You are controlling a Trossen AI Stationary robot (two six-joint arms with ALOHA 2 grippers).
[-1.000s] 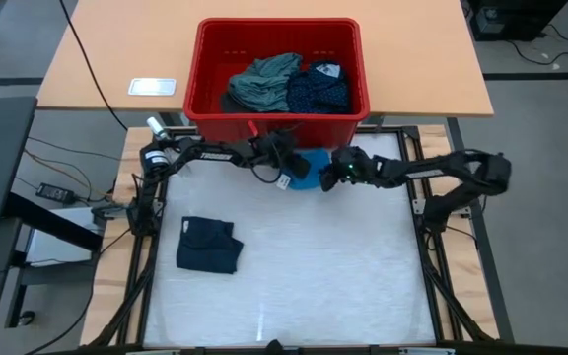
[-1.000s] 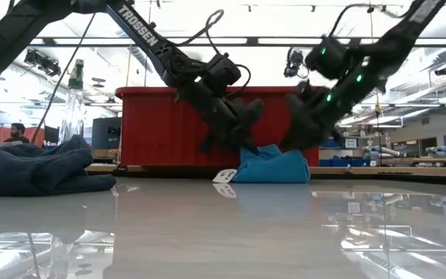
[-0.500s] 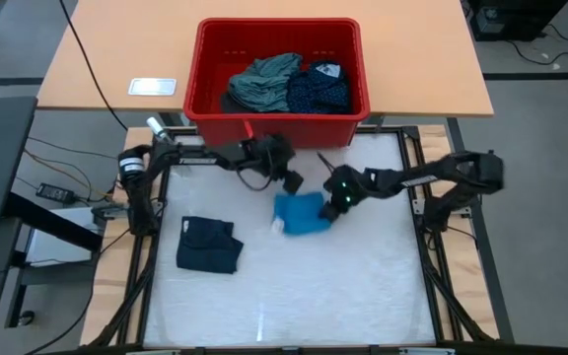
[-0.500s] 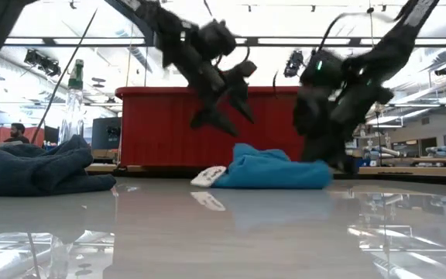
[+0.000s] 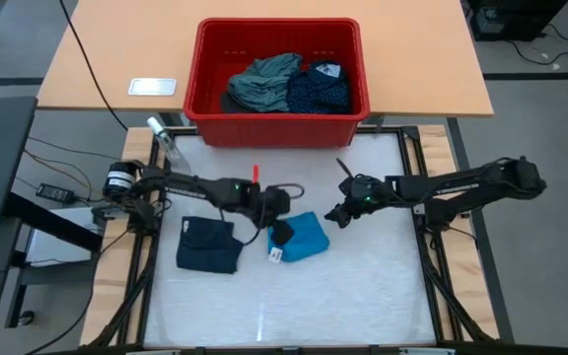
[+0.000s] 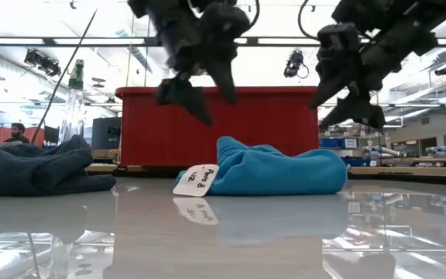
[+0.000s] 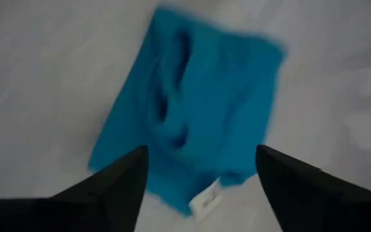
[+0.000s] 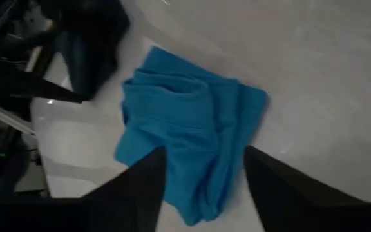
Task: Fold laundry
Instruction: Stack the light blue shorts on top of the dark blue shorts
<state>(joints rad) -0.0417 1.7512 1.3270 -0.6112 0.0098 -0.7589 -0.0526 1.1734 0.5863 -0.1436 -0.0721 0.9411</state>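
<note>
The task looks to be in its early part: a dark navy small garment point(image 5: 208, 246) lies as a compact, squared bundle on the left of the tabletop point(image 5: 363, 286), which I take to be already folded; a bright blue small garment point(image 5: 301, 237) lies crumpled and loosely bunched near the middle of the tabletop, just beside the navy one, with a white tag point(image 6: 196, 180) sticking out at its near edge; it is not yet folded; the grey-green shirt point(image 5: 264, 81) and the navy dotted piece point(image 5: 319, 89) sit in the red bin point(image 5: 210, 108) at the far edge, waiting their turn; so one piece seems done, one is in hand, and at least two are left; the left gripper point(image 5: 280, 230) hangs just above the left edge of the blue garment with its fingers spread and nothing between them, as its own wrist view shows; the right gripper point(image 5: 335, 212) hovers above the tabletop just beside the blue garment's right edge, jaws apart and empty; neither touches the cloth in the low view; what lies beneath the two garments in the bin is hidden, apart from a dark strip at the shirt's left edge that could be another piece, though I cannot tell; the writing on the tag is too small to read surely; how neat the navy fold is cannot be judged from above.
</note>
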